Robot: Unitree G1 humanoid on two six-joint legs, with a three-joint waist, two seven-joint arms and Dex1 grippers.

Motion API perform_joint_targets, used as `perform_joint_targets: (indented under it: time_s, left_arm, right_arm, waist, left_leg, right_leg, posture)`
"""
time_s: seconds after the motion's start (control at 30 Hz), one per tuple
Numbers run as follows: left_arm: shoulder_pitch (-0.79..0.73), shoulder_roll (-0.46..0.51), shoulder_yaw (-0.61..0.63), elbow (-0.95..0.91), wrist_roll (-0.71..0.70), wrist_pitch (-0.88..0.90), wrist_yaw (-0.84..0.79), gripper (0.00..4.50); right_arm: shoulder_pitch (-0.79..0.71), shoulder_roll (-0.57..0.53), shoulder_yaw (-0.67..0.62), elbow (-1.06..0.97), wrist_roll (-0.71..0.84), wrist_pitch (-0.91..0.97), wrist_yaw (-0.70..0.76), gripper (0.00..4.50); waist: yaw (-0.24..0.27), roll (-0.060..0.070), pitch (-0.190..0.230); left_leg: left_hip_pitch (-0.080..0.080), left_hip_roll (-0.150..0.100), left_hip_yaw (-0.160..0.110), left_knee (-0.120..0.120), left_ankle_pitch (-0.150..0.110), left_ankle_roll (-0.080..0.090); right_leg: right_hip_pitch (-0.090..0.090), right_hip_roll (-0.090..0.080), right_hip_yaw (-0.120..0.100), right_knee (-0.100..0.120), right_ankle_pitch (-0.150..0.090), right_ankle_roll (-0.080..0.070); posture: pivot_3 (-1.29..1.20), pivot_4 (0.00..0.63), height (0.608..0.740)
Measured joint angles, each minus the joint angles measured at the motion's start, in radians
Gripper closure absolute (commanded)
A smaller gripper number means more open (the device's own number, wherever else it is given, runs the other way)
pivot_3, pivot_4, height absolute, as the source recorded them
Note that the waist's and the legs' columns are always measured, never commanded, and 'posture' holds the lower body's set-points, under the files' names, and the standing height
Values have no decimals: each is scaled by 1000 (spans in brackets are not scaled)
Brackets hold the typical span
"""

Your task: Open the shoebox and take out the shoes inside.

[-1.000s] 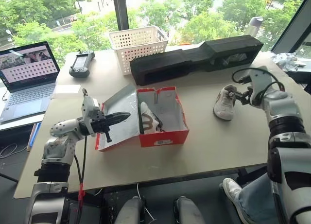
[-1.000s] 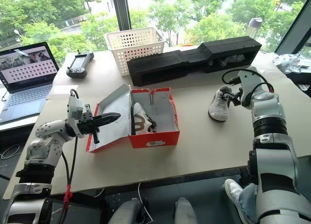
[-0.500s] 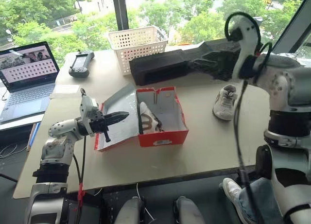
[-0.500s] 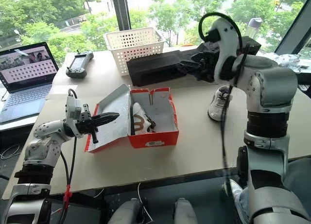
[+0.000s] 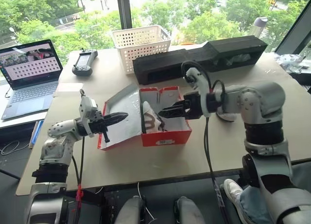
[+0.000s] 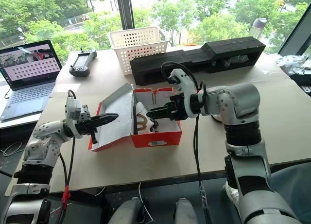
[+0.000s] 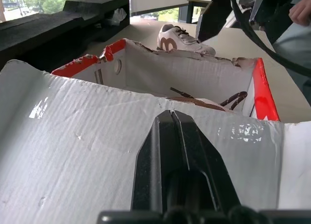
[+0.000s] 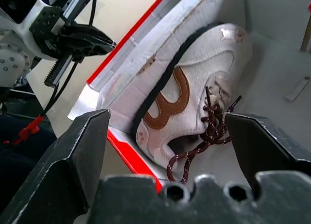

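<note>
The shoebox (image 5: 165, 119) lies open on a beige table (image 5: 233, 146) by windows, left pincer (image 5: 122, 117) closed, right pincer (image 5: 165, 112) wide.

An office or lab: a worktable (image 5: 233, 151) with a laptop (image 5: 30, 76) beside tall windows (image 5: 204, 12).

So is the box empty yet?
No. One shoe still lies on its side inside the open box; the other shoe is out on the table.
</note>
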Motion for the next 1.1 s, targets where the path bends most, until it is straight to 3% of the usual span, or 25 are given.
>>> perform_joint_targets:
  time_s: [0.23,0.63,0.73,0.97,1.1]
  left_arm:
    - [2,-1,-3,-1,1,-1,7,4500]
    - [5,-1,-3,-1,5,-1,17,4500]
    - [6,-1,-3,-1,6,-1,21,4500]
    - [6,0,-3,-1,6,-1,23,4500]
    - [6,0,-4,-1,7,-1,23,4500]
  right_arm:
    - [-30,96,86,242,-79,-169,12,52]
    - [-60,169,195,412,-188,-356,98,52]
    - [-65,178,198,437,-199,-385,113,758]
    - [-77,188,194,441,-198,-393,132,2989]
    - [-77,188,179,435,-196,-376,129,2989]
  waist:
    - [0,0,0]
    - [-5,0,0]
    - [-6,0,0]
    - [-4,0,-1]
    - [-1,0,-1]
  left_leg:
    - [0,0,1,0,0,0]
    - [3,0,1,0,0,-1]
    - [5,0,1,0,-1,-2]
    - [7,0,1,0,-4,-7]
    - [7,0,1,0,-4,-7]
  right_leg:
    - [0,1,0,1,0,0]
    - [0,3,1,2,0,0]
    - [3,3,1,2,0,-1]
    - [5,3,1,2,0,0]
    - [5,2,1,1,0,0]
  posture:
    - [0,150,737]
    - [0,150,737]
    - [0,150,737]
    - [0,150,737]
    - [0,150,737]
